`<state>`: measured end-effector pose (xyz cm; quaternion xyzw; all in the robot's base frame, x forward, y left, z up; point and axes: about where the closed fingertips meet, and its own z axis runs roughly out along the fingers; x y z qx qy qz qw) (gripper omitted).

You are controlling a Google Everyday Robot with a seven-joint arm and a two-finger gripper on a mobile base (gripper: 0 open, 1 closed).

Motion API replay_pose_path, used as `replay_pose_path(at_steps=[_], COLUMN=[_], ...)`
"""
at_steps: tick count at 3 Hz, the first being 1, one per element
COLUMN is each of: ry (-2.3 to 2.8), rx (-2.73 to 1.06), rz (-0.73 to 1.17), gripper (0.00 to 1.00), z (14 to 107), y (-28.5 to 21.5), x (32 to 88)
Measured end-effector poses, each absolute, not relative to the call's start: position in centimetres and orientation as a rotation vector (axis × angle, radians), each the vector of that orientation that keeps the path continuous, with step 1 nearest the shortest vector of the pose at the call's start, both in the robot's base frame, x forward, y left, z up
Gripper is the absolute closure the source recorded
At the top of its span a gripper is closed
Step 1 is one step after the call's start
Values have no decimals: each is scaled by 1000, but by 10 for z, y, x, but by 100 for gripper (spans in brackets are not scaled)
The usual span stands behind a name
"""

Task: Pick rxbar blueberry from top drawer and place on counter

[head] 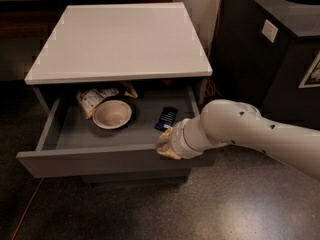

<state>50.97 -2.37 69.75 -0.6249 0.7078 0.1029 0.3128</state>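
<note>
The top drawer [100,159] of the grey cabinet stands pulled far out. The rxbar blueberry [166,118], a small dark blue bar, lies flat on the drawer floor at the right. My gripper [167,146] is at the drawer's front edge on the right side, just in front of the bar; the white arm reaches in from the right. The glossy white counter [120,39] tops the cabinet above the drawer.
A tan bowl [112,114] sits mid-drawer, with a crinkled tan-and-white snack bag [92,98] behind it at the left. A dark counter with a round hole [280,39] stands to the right. Speckled dark floor lies in front.
</note>
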Motion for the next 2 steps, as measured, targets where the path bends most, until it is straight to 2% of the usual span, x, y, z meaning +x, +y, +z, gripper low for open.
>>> replay_pose_path(at_steps=[2], ry=[1869], rx=[-1656], rz=[304], gripper=[100], z=[701], y=[-20], x=[501])
